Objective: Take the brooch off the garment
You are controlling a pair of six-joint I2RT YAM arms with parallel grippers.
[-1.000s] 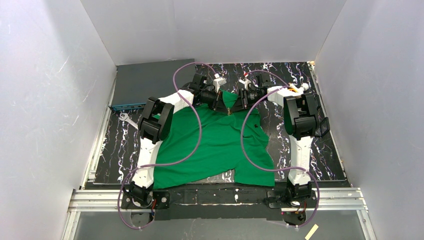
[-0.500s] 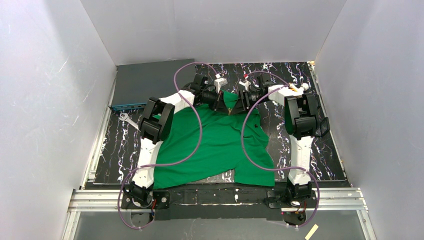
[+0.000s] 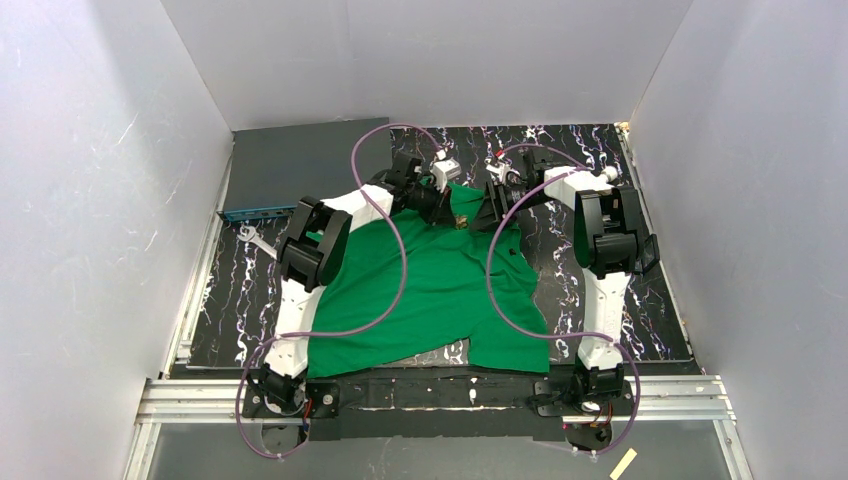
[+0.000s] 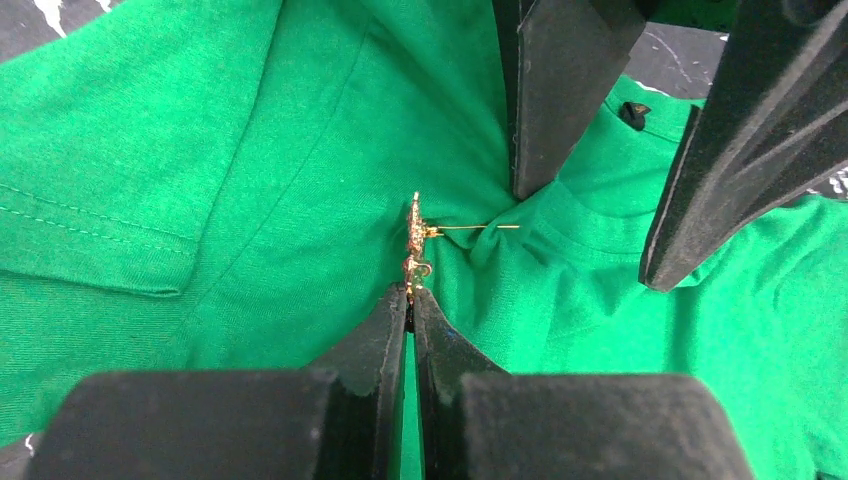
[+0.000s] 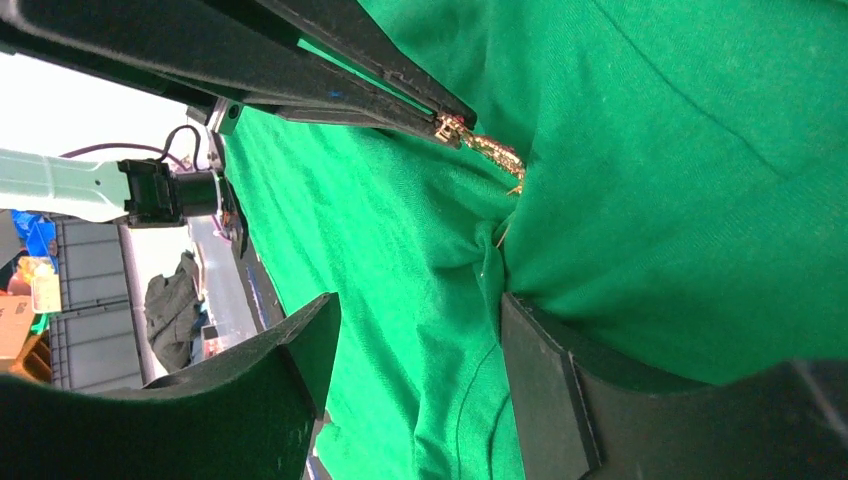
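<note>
The right gripper has spread its jaws and drawn back toward 4 o'clock. They stand apart, one finger against a pucker in the garment, a green, fine-knit shirt. The left gripper is clamped on the brooch at the shirt's 12 o'clock, by the collar. Gold-toned and knobbly, the brooch stands on edge, its thin pin pointing to 3 o'clock toward the pucker.
</note>
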